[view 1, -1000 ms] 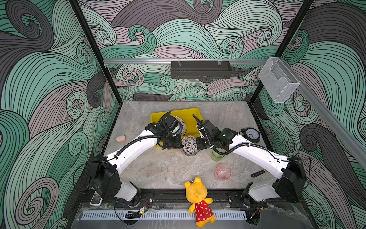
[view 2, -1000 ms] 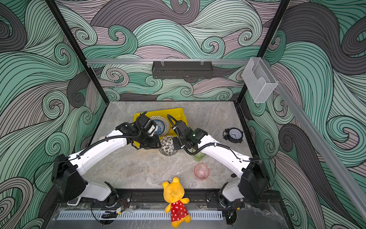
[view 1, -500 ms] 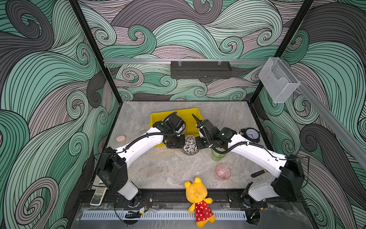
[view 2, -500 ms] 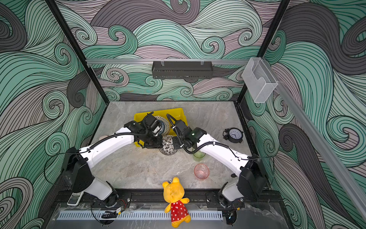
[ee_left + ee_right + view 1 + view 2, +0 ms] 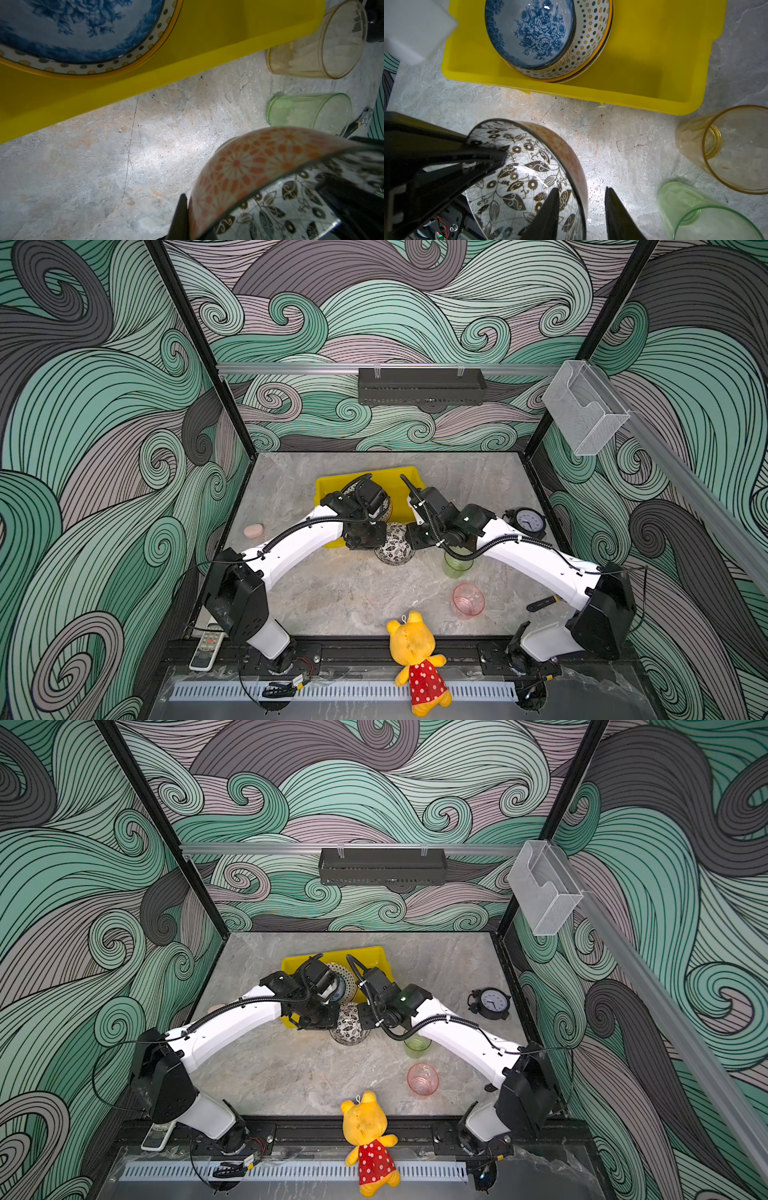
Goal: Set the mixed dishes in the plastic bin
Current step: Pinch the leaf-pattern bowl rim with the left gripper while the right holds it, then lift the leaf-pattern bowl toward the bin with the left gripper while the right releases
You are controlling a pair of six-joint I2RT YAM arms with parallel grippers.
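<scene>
**Leafy bowl gripped by the left claw, just outside the bin**

In both top views the leafy bowl (image 5: 395, 545) (image 5: 348, 1025) sits on the near side of the yellow bin (image 5: 328, 485) (image 5: 374, 955), at about 5 o'clock from the bin's middle. It is close to the bin's wall and outside it. The two claws meet over it from opposite sides, the left one at the bowl's 9 o'clock and the right one at its 3 o'clock.

The left claw (image 5: 497, 159) is clenched on the bowl's rim. One finger lies inside, against the black-and-white leaf pattern, and the other presses the orange-flowered outer wall (image 5: 259, 166).

The right claw (image 5: 581, 188) is released. Its jaws stand apart and straddle the rim, with one finger (image 5: 550, 207) over the bowl's inside and the other out over the table. A clear gap shows between that outer finger and the wall. The bowl looks tilted, and whether its foot touches the table cannot be told.

Inside the bin a blue flowered bowl (image 5: 533, 31) is stacked on a dotted plate (image 5: 587, 41).

An amber cup (image 5: 726, 149) stands on the table just beside the bin's corner, with a green cup (image 5: 695, 212) near it. In a top view the green cup (image 5: 457, 566) lies just past 3 o'clock from the leafy bowl, partly under the right arm. A pink cup (image 5: 468, 599) stands farther out, at 4 o'clock.
</scene>
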